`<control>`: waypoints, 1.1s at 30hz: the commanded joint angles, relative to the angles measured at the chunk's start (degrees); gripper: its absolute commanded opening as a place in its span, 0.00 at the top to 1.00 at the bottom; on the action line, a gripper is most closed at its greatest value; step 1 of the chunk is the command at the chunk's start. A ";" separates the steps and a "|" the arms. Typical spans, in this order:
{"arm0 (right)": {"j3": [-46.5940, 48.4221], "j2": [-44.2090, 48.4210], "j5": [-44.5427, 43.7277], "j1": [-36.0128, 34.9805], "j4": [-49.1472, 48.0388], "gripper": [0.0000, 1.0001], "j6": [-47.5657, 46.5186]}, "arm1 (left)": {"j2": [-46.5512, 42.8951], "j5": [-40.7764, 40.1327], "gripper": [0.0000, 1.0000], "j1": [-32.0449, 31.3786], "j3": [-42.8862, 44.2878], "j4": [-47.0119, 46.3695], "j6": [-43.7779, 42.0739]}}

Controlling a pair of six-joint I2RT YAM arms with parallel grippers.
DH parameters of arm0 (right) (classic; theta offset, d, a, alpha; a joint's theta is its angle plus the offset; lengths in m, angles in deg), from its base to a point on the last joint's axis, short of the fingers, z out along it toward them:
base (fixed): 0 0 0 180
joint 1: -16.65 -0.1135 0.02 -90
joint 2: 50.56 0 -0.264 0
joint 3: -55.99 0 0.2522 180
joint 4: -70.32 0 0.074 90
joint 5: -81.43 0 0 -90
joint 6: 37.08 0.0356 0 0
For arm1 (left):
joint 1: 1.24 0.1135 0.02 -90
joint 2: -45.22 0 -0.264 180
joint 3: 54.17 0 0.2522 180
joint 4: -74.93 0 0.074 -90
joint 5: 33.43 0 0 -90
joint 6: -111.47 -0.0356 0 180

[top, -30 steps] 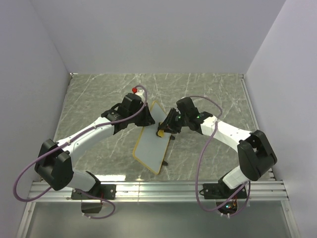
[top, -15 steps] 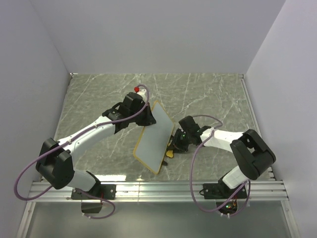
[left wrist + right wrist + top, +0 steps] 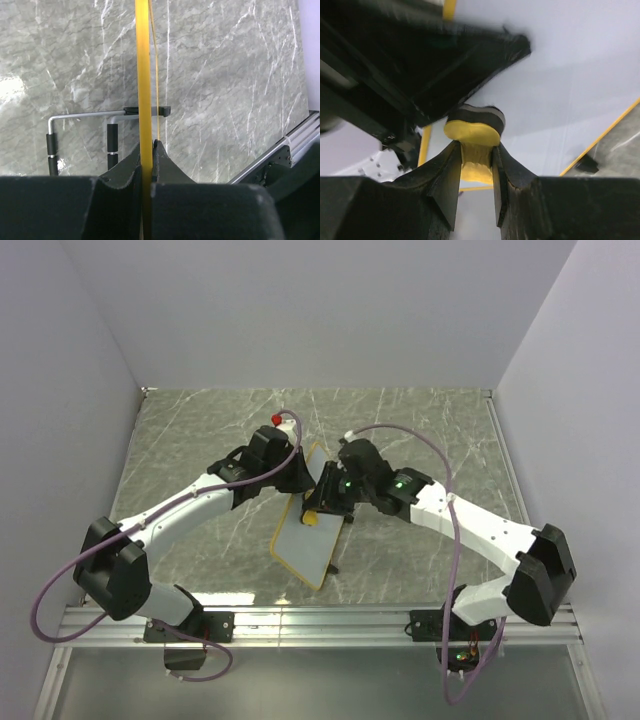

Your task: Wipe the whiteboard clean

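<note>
Over the marble table [image 3: 190, 440], left gripper [image 3: 148, 146] clamps whiteboard [image 3: 298, 542]; right gripper [image 3: 476, 149] pinches eraser [image 3: 473, 132].

Tabletop [image 3: 200, 430]: grey-green marble look w/ white veins, one soft glare patch [image 3: 12, 85]. Plain pale walls on 3 sides: left wall [image 3: 60, 390], far wall [image 3: 320, 310], right wall [image 3: 580, 390]. Aluminium rail [image 3: 330, 623] along near edge. Light even, diffuse.

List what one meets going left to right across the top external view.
The left arm's elbow → whiteboard → right arm's elbow. The left hand, right hand and yellow eraser overlap the whiteboard, so they are left out.
</note>
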 commanded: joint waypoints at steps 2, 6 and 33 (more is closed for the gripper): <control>1.34 -5.05 -1.53 -7.06 1.82 1.00 1.54 | 4.42 0.61 1.00 -2.06 -2.41 6.61 -3.74; -0.94 -6.91 -1.36 -11.55 -0.91 1.00 4.45 | 4.51 0.43 1.00 -2.06 -2.41 6.79 -3.21; -11.86 11.97 -16.18 -12.44 9.96 1.00 9.11 | 5.48 -1.85 1.00 -2.06 -0.74 8.10 -1.99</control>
